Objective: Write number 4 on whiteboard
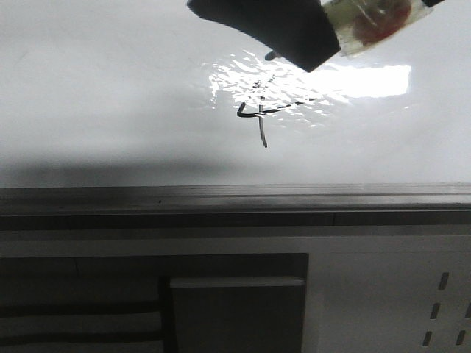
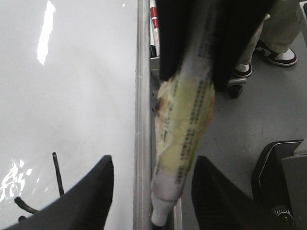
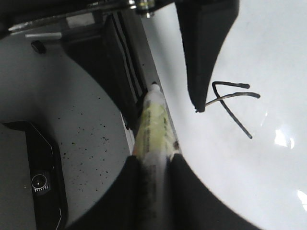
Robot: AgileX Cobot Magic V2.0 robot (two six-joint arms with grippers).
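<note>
The whiteboard (image 1: pixel 110 88) is glossy white with a glare patch and a grey edge rail (image 1: pixel 235 195). The number 4 (image 1: pixel 261 114) is drawn in thin black strokes near the glare. It also shows in the right wrist view (image 3: pixel 230 96), and part of it shows in the left wrist view (image 2: pixel 57 172). My right gripper (image 3: pixel 156 160) is shut on a taped yellowish marker (image 3: pixel 152 122), whose tip is over the rail, off the board's face. My left gripper (image 2: pixel 153 160) is open, its jaws wide on either side of the marker (image 2: pixel 184 124) without touching it. One left finger (image 1: pixel 272 29) hangs well above the 4.
A dark slotted cabinet (image 1: pixel 235 309) stands below the rail. Beyond the board's edge lie speckled grey floor (image 3: pixel 81 124), a black case (image 3: pixel 38 177) and a person's shoes (image 2: pixel 276 52). A red-and-white stick (image 2: pixel 153 14) lies along the rail.
</note>
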